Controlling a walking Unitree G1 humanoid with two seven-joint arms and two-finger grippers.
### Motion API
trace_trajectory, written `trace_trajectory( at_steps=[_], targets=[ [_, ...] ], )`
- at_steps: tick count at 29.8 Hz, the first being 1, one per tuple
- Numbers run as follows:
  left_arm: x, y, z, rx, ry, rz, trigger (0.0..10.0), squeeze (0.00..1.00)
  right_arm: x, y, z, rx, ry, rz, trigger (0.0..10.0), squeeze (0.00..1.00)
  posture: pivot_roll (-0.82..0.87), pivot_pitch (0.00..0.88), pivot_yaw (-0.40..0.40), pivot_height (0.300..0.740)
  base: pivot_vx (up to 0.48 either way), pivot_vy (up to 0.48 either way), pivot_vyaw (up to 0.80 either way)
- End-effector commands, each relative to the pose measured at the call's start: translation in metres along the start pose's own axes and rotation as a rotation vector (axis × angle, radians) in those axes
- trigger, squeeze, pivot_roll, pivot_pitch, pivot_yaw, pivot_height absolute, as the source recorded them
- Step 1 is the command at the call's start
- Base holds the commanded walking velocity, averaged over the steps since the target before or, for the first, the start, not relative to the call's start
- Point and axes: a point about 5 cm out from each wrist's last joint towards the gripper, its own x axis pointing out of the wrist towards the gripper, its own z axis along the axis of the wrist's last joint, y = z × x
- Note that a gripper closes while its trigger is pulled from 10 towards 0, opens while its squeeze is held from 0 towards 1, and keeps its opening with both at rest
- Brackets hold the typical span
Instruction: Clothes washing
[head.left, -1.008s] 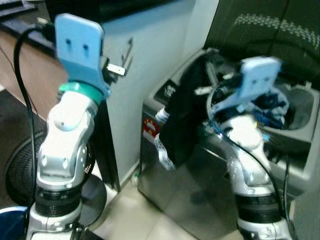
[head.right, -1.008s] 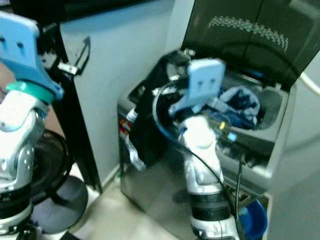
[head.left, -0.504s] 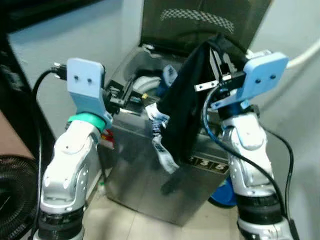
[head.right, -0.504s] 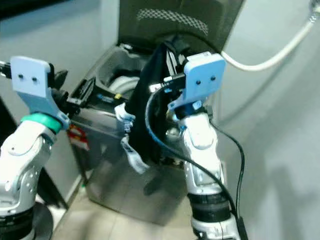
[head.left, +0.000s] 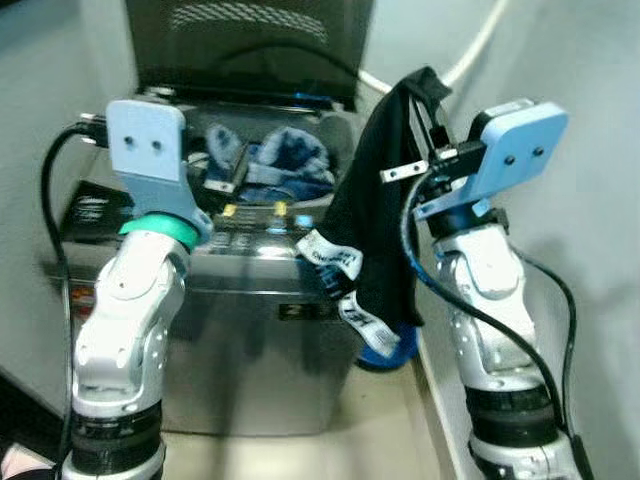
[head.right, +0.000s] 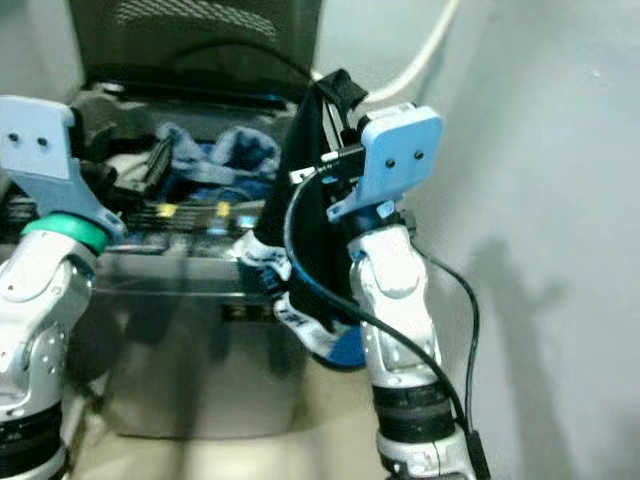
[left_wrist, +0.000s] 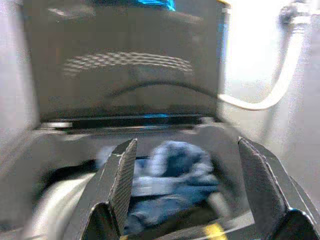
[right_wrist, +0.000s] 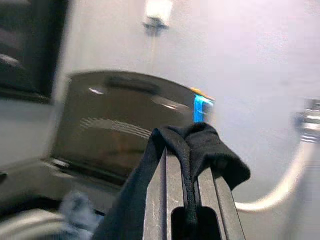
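A top-loading washing machine (head.left: 250, 300) stands with its dark lid (head.left: 245, 45) raised. Blue clothes (head.left: 270, 160) lie in its tub, also visible as blue clothes (left_wrist: 170, 175) in the left wrist view. My right gripper (head.left: 430, 110) is shut on a black garment (head.left: 385, 210) with a white printed band, which hangs beside the machine's right front corner. In the right wrist view the black garment (right_wrist: 200, 145) drapes over the fingers (right_wrist: 172, 185). My left gripper (left_wrist: 187, 150) is open, held at the machine's front edge and facing the tub.
A white hose (head.left: 480, 40) runs along the wall behind the machine. A blue basin (head.left: 380, 345) sits on the floor in the narrow gap between the machine and the right wall (head.left: 600, 250). Pale tiled floor (head.left: 390, 430) lies in front.
The camera has swung right, so the machine now sits left of centre and the right wall is close. The right gripper still holds the black garment; the left gripper now faces the tub.
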Motion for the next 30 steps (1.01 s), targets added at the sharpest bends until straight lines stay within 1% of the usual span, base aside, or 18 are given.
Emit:
trace_trajectory(
  at_steps=[1,3,5,8,9,12,15,25,30],
  targets=[
    [-0.001,0.001,0.005,0.012,-0.023,0.010,10.0,0.00,0.002,0.005,0.001,0.018,-0.006,0.022,10.0,0.00,0.14,0.017,-0.013,0.735,0.000,0.000,0.00],
    [-0.001,0.002,0.005,0.017,-0.033,0.058,10.0,0.00,0.000,0.008,-0.002,0.022,0.009,0.043,10.0,0.00,0.14,0.017,-0.014,0.735,0.000,0.000,0.00],
    [-0.001,0.003,0.006,0.017,-0.036,0.079,10.0,0.00,-0.001,0.009,-0.003,0.026,0.015,0.048,10.0,0.00,0.14,0.017,-0.015,0.735,0.000,0.000,0.00],
    [0.000,0.002,0.008,0.057,-0.060,0.111,10.0,0.00,-0.004,0.009,-0.007,0.047,0.037,0.054,10.0,0.00,0.14,0.016,-0.017,0.735,0.480,0.000,0.00],
    [0.000,0.001,0.009,0.076,-0.072,0.112,10.0,0.00,-0.005,0.009,-0.008,0.054,0.045,0.054,10.0,0.00,0.14,0.016,-0.017,0.735,0.315,0.000,0.00],
    [0.000,0.000,0.009,0.085,-0.078,0.113,10.0,0.00,-0.006,0.009,-0.010,0.058,0.051,0.055,10.0,0.00,0.14,0.015,-0.018,0.735,0.320,0.000,0.00],
    [0.001,0.000,0.010,0.083,-0.082,0.113,10.0,0.00,-0.006,0.008,-0.011,0.060,0.056,0.057,10.0,0.00,0.14,0.015,-0.018,0.735,0.339,0.000,0.00],
    [0.002,0.000,0.010,0.085,-0.090,0.129,10.0,0.00,-0.008,0.008,-0.015,0.061,0.070,0.055,10.0,0.00,0.14,0.017,-0.017,0.735,0.480,0.000,0.00],
    [0.002,-0.003,0.009,0.090,-0.093,0.116,10.0,0.00,-0.008,0.007,-0.017,0.058,0.078,0.049,10.0,0.00,0.14,0.018,-0.016,0.735,0.219,0.000,0.00]
  ],
)
